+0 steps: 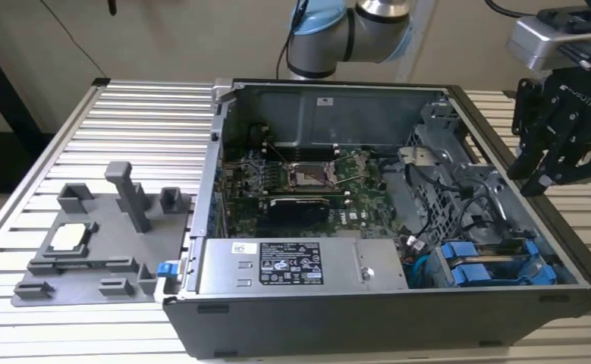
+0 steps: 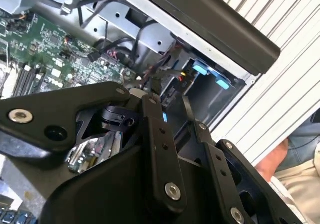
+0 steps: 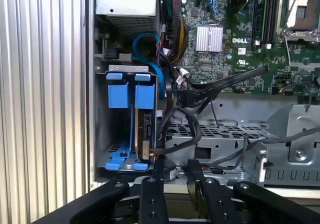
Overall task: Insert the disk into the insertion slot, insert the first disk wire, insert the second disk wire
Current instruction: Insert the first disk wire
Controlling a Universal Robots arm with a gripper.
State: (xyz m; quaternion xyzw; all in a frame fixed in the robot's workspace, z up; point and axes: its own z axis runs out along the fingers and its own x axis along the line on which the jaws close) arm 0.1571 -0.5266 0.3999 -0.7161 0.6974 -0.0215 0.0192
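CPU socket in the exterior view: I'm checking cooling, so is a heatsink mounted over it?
No, the CPU socket sits bare on the motherboard, with nothing covering it.

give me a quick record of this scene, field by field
case: open, on a slatted table
slot: metal bay in the case corner, beside the power box
disk: on edge in its blue carrier, sitting in the slot
claw: hangs by the case wall on the exterior view's right
wires: black bundle runs past the slot
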